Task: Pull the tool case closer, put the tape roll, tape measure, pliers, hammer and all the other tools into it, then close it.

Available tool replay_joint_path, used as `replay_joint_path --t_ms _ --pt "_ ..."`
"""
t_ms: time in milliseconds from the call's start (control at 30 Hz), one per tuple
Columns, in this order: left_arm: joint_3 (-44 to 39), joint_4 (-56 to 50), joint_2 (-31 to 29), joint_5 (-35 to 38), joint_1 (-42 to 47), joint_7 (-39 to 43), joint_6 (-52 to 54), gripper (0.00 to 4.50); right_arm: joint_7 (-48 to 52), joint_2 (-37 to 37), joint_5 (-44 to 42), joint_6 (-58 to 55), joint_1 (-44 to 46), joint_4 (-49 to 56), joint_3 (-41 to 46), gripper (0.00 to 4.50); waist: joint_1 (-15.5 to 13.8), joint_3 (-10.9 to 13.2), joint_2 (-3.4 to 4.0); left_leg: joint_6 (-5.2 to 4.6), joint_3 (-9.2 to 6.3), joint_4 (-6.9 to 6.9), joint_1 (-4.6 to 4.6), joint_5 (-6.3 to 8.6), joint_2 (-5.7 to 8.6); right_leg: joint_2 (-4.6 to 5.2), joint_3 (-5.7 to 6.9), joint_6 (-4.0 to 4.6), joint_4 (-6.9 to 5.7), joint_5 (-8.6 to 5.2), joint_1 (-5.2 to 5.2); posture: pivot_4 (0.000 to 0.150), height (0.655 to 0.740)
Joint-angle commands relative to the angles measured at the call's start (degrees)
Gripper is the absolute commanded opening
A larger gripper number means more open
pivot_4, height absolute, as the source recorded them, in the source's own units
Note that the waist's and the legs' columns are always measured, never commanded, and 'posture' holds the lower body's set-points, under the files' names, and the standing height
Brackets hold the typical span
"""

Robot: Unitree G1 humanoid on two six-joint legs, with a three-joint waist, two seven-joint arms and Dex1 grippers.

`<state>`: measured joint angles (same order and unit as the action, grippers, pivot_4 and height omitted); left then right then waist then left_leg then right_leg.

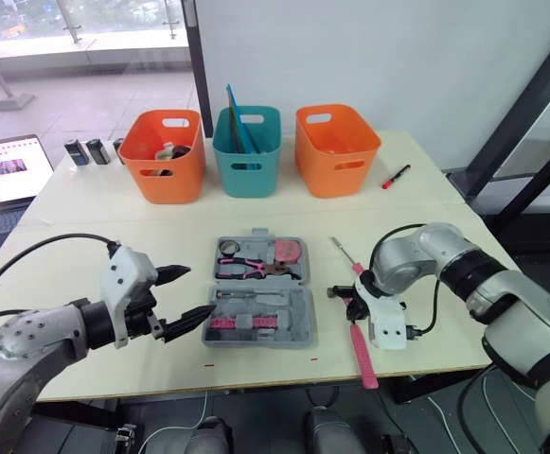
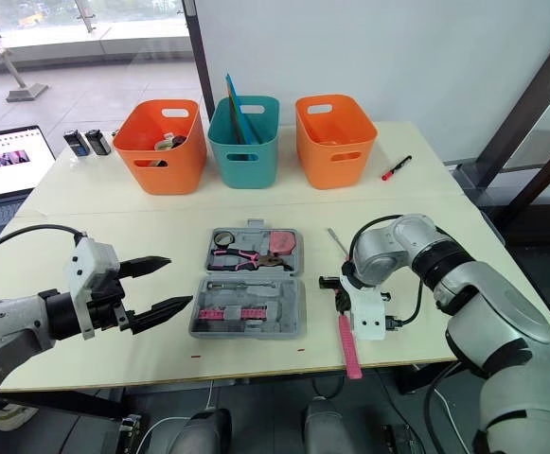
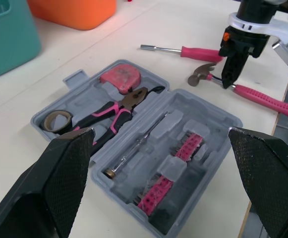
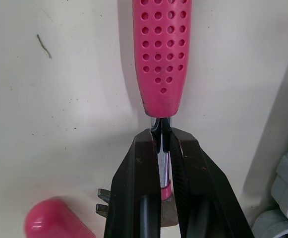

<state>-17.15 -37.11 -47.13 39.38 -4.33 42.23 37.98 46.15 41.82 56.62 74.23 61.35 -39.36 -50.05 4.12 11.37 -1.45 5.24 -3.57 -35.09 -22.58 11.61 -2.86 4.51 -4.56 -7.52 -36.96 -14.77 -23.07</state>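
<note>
Left eye view has the left gripper [image 1: 199, 291] nearest the robot, hovering over the table [image 1: 114, 222] just left of the tool case [image 1: 306, 312]. Its two black fingers [image 3: 64, 173] are spread wide and hold nothing.

On the other side of the case, the hammer [image 1: 363, 352] lies with its pink handle pointing toward the near table edge. The right gripper [image 4: 162, 139] is clamped tight on the hammer's bare metal shaft, between the end of the pink grip and the head.

The case lies open and flat in the middle of the table. Its near half holds two pink bit strips [image 3: 156, 196] and a slim metal rod [image 3: 139, 146]. Its far half holds the tape roll [image 3: 57, 120] at the left, the pliers [image 3: 116, 111] in the middle and the pink tape measure [image 3: 119, 78] at the right.

A pink-handled screwdriver [image 3: 198, 52] lies on the table outside the case, just beyond the hammer head, with its metal tip pointing away from the robot.

Farther back, three baskets stand in a row:
- An orange basket [image 1: 161, 161] with a few small items inside.
- A teal basket [image 1: 246, 156] with blue flat pieces sticking up out of it.
- A second orange basket [image 1: 336, 151].

A red marker [image 1: 396, 177] lies right of them. Three small dark objects [image 1: 85, 151] stand at the far left corner, beside a laptop [image 1: 0, 170].
</note>
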Motion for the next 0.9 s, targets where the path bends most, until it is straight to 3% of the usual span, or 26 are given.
replay_joint_path --t_ms 33,100,233,367,433,567,700,800,900 --pt "-0.19 0.04 -0.51 -0.54 0.93 0.42 -1.04 4.50 1.90 1.26 -3.89 1.97 0.70 3.21 0.67 0.02 0.00 0.02 0.03 0.00 0.00 0.01 0.00 0.00 0.00 0.00 0.00 -0.01 0.00 -0.01 0.00 0.150 0.7344" --pt "0.07 0.41 -0.53 -0.84 1.20 0.75 -1.21 4.50 3.98 2.07 -6.77 2.15 1.31 4.22 0.72 0.02 0.03 0.03 0.05 0.00 0.01 0.02 -0.01 0.00 0.00 0.00 0.00 -0.01 0.00 -0.01 -0.01 0.150 0.7344" --pt "0.62 1.51 -0.68 -1.48 1.78 1.90 -1.64 4.50 14.39 5.35 -23.56 -3.68 2.08 7.99 0.48 0.02 -0.04 0.05 0.06 0.00 0.01 0.02 -0.02 0.00 0.00 0.01 -0.01 -0.02 0.00 -0.02 -0.01 0.150 0.7344" --pt "1.57 2.45 -0.79 -2.20 2.48 3.08 -1.99 4.50 24.85 7.98 -39.40 -17.64 0.31 13.61 4.06 0.02 -0.03 0.06 0.07 0.00 0.01 0.01 -0.02 0.00 0.00 0.02 -0.01 -0.02 -0.01 -0.02 -0.01 0.150 0.7344" --pt "2.16 2.96 -0.76 -2.39 3.33 3.42 -2.03 4.50 26.52 9.16 -42.43 -23.67 -1.40 14.22 7.22 0.02 -0.11 0.06 0.07 0.00 0.01 0.01 -0.02 0.00 0.00 0.02 0.00 -0.02 -0.01 -0.02 -0.01 0.150 0.7344" --pt "3.09 3.23 -0.55 -2.81 4.26 3.75 -2.06 4.50 26.64 12.43 -50.86 -40.72 -11.95 15.44 16.08 0.02 -0.76 0.04 0.00 0.00 0.02 -0.03 -0.06 0.00 0.01 0.04 0.00 -0.02 0.03 -0.05 0.00 0.150 0.7344" --pt "3.34 2.89 -0.31 -2.64 4.18 3.92 -1.81 4.50 22.17 18.39 -61.77 -69.16 -31.55 32.99 27.54 0.02 -2.17 0.06 0.04 -0.03 0.02 -0.03 -0.35 0.02 0.03 0.08 0.02 -0.03 0.20 -0.06 -0.15 0.150 0.7344" --pt "3.33 2.77 -0.41 -2.46 4.02 4.00 -1.72 4.50 16.59 18.22 -67.99 -90.30 -40.86 42.49 35.29 0.02 -1.38 0.07 0.11 -0.04 0.03 -0.12 -0.69 0.02 0.02 0.07 0.01 -0.02 0.16 -0.03 -0.51 0.150 0.7344" --pt "3.56 3.00 -0.45 -2.48 4.24 4.09 -1.73 4.50 9.69 15.06 -71.80 -108.16 -44.03 47.09 40.79 0.02 -1.04 0.06 0.07 -0.04 0.07 -0.19 -0.58 0.02 0.01 0.05 -0.02 0.06 0.04 0.04 -0.54 0.150 0.7344"
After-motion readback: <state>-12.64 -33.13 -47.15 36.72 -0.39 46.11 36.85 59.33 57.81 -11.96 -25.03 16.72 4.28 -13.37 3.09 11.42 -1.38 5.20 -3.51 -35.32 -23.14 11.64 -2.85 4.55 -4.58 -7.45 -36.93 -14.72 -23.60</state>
